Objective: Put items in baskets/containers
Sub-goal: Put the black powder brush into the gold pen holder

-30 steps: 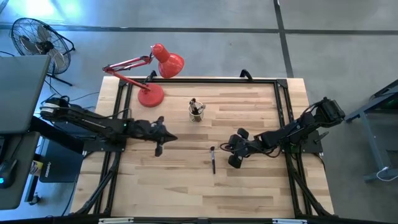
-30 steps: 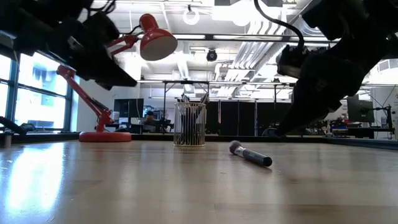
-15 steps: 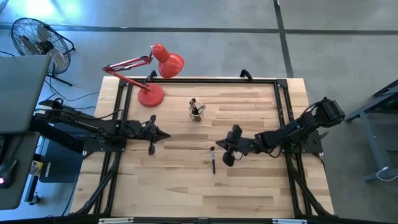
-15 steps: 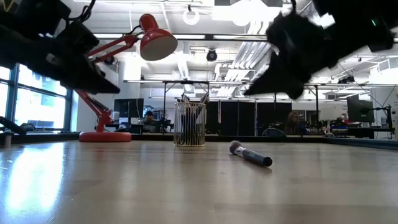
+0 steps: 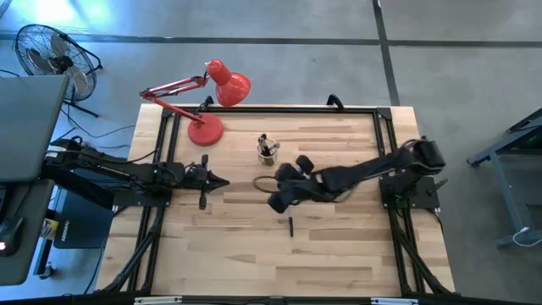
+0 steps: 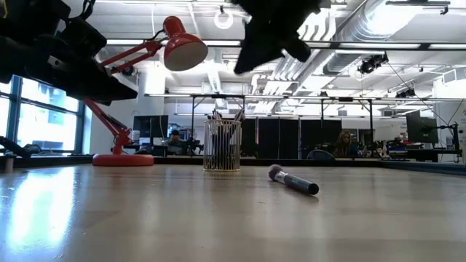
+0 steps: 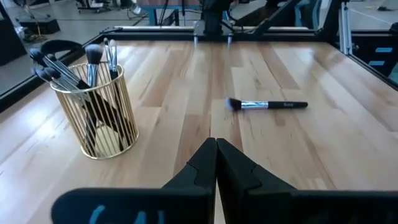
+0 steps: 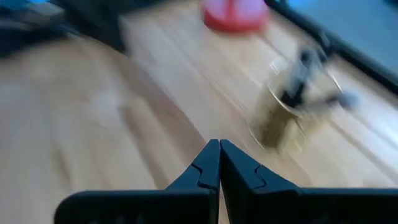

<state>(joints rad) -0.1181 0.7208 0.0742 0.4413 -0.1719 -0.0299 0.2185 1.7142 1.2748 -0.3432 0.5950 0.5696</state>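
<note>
Currently the table [image 5: 339,254] carries one loose brush [image 7: 267,105], lying flat on the bare wood near the middle, its bristle head toward the cup and its dark handle pointing away from it. In the high view only the handle end of this brush [image 5: 290,226] shows; the rest is covered by the right arm above it. In the low view the same brush [image 6: 293,181] rests on the boards, apart from the cup.

The cup [image 7: 93,112] is a round holder of thin gold wires, standing upright toward the far side of the table, near the base of the red lamp [image 5: 206,129]. It holds a bunch of brushes [image 7: 93,59], heads up, leaning against its rim. The cup [image 5: 268,151] is well apart from the loose brush.

The right gripper [image 5: 279,202] is raised over the middle of the table, between the cup and the loose brush, above the boards. The right wrist view shows its two fingers [image 8: 205,171] pressed tip to tip with nothing between them.

The left gripper [image 5: 206,202] waits over the left part of the table. Its fingers [image 7: 202,168] are likewise closed together and hold nothing, pointing toward the loose brush.

A fan [image 5: 47,51] stands on the floor beyond the table's left corner.
</note>
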